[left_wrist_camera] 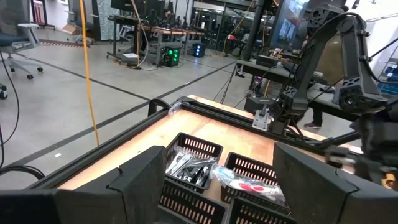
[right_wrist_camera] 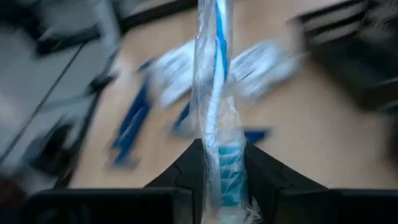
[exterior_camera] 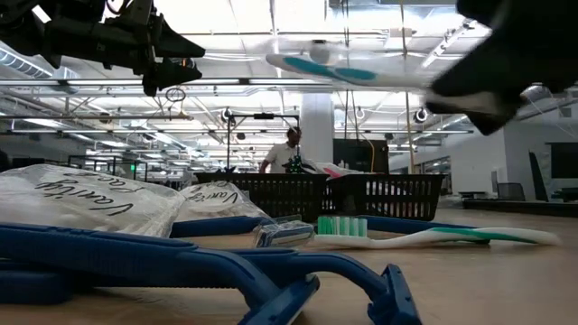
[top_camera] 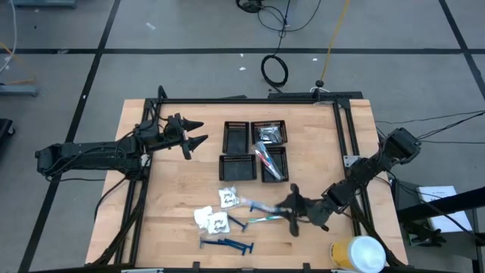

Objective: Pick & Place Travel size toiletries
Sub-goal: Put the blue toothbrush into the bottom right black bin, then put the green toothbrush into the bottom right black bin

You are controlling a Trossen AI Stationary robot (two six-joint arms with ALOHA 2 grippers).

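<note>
My right gripper [top_camera: 292,210] [right_wrist_camera: 219,163] is shut on a white-and-teal toothbrush in a clear wrapper [exterior_camera: 361,70], above the table's near right part. A second toothbrush [exterior_camera: 433,236] lies flat on the table below it. Blue razors [top_camera: 227,244] and white crinkly packets [top_camera: 219,223] lie on the near middle of the table. My left gripper [top_camera: 195,135] [left_wrist_camera: 227,186] hangs open in the air, left of the four black mesh trays [top_camera: 236,133]. One tray holds silvery pieces [top_camera: 270,134], another pink and teal toothbrushes [top_camera: 271,161]. My right gripper pinches the wrapped toothbrush near one end [right_wrist_camera: 221,171] between its two fingers. The fingers come from the table's right, and the brush runs on ahead of them toward the left. It is lifted clear of the table and lies about level [exterior_camera: 325,65].
A large yellow-and-white cylinder [top_camera: 356,254] stands at the near right corner. A black frame rail [top_camera: 250,100] runs along the table's far edge and down both sides. Bare wood lies between the trays and the left rail. A person [exterior_camera: 287,153] shows far off in the room.
</note>
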